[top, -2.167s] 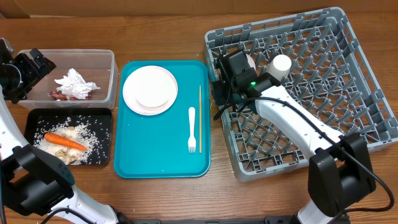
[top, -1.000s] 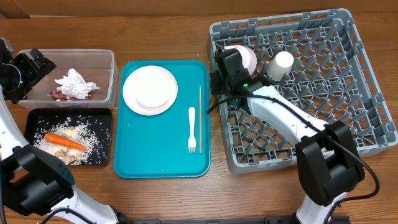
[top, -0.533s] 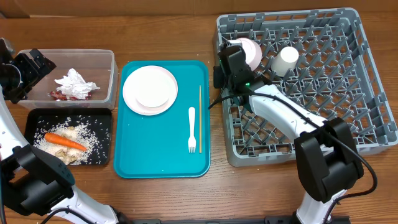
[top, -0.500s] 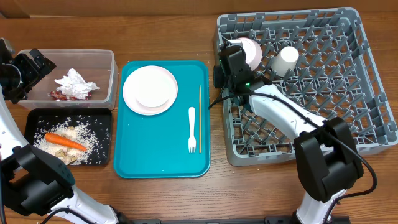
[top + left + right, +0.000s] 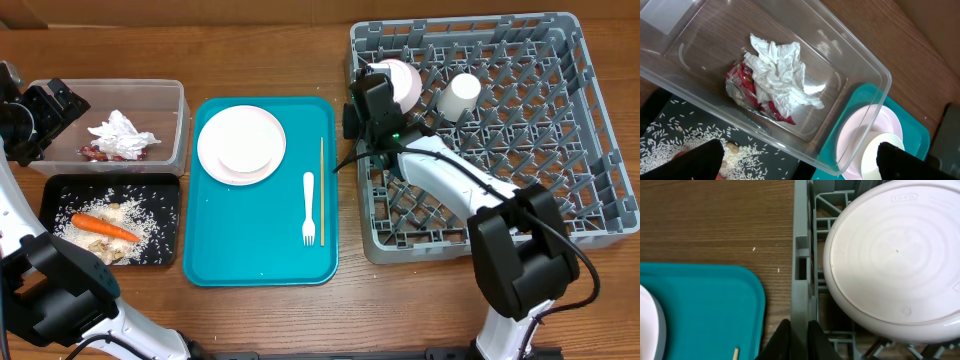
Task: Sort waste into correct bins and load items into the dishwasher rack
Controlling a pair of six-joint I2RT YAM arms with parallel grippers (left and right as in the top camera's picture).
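Observation:
My right gripper [image 5: 799, 325] is shut on the left wall [image 5: 801, 255] of the grey dishwasher rack [image 5: 560, 150]; from overhead this gripper [image 5: 357, 128] sits at the rack's left edge. In the rack rest an upturned white bowl [image 5: 895, 265] and a white cup [image 5: 462, 95]. My left gripper [image 5: 800, 165] hangs open over the clear tub [image 5: 860, 55], which holds the napkin [image 5: 782, 70] and red wrapper [image 5: 747, 87]. The black tray [image 5: 60, 190] holds a carrot [image 5: 103, 227] and rice [image 5: 150, 222].
The teal tray [image 5: 260, 250] lies between the bins and the rack. It carries a pink plate [image 5: 215, 170] with a white dish [image 5: 243, 140] on it, a white fork [image 5: 308, 205] and a chopstick [image 5: 321, 190]. Bare wood surrounds everything.
The rack has slid away from the table's front edge and slightly right, with my right gripper holding its left wall. The left arm has not moved.

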